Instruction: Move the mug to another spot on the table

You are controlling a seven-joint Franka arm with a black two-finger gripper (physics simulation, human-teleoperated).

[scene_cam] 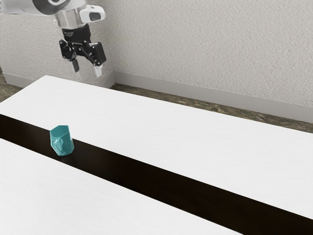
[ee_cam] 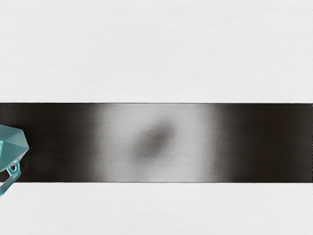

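The largest thing is the wide white surface [scene_cam: 205,132], which takes most of the exterior view. A broad black stripe [scene_cam: 161,183] runs across it at a slant, from the exterior view's left toward the lower right, and divides the white top in two parts. Behind the surface stands a rough, pale grey plaster wall [scene_cam: 205,39] with a light baseboard [scene_cam: 220,95] at its foot. Between the baseboard and the far edge of the surface a narrow band of dark mottled floor [scene_cam: 234,108] is visible.

The white and grey robot arm [scene_cam: 73,14] enters from the upper left of the exterior view. At its end hangs the black two-finger claw [scene_cam: 88,68], high above the far left corner of the surface. Its two fingers are clearly apart and nothing is between them.

The small teal mug with faceted sides [scene_cam: 62,140] stands on the black stripe, near the exterior view's left, well apart from the claw and lower than it. It seems upright.

In the wrist view the white surface [ee_cam: 156,49] lies on both sides of the black stripe [ee_cam: 244,142], and a soft dark shadow [ee_cam: 156,139] sits on the stripe. The teal mug [ee_cam: 10,147] is partly cut by the frame there, with a small loop on its side.
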